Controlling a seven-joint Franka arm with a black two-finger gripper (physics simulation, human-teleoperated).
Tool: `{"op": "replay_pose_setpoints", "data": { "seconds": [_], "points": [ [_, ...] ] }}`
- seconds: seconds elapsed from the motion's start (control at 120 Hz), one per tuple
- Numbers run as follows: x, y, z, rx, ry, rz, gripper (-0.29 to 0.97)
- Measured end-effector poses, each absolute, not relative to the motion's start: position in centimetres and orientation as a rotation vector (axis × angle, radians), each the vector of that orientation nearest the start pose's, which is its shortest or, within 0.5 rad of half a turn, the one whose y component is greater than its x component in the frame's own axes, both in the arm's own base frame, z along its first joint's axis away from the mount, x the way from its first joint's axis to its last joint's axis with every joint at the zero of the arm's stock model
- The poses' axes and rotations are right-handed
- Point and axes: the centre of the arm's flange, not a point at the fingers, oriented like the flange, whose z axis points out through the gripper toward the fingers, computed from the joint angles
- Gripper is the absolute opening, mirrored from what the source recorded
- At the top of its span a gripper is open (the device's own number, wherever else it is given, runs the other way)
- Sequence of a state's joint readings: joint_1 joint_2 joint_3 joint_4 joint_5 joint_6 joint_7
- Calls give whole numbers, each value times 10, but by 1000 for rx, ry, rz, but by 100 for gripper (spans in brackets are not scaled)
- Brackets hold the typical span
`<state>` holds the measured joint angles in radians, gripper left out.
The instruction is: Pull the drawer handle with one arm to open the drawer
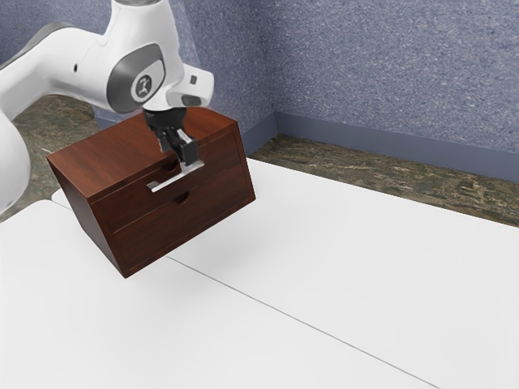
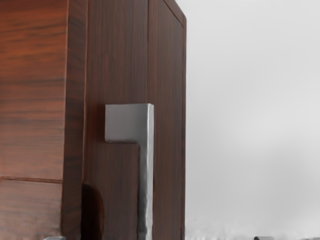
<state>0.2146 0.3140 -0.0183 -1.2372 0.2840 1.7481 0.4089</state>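
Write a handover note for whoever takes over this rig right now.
The pincer is at the silver handle of the upper drawer; whether it grips cannot be judged.
The wooden drawer cabinet sits on the white table, apparently tilted.
Done: approach to the handle.
Left: the upper drawer looks shut, its front level with the one below; confirm the grip, then pull it open.
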Motion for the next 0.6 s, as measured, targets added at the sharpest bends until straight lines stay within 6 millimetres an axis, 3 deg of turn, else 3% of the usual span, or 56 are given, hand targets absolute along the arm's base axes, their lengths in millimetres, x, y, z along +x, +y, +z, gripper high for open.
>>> {"op": "replay_pose_setpoints", "data": {
  "seconds": [0.25, 0.392, 0.6],
  "points": [
    [637, 163, 603, -2811, 284, -75, 41],
    [626, 161, 608, -2814, 268, -69, 32],
    [630, 158, 592, -2833, 264, -55, 26]
  ]
}}
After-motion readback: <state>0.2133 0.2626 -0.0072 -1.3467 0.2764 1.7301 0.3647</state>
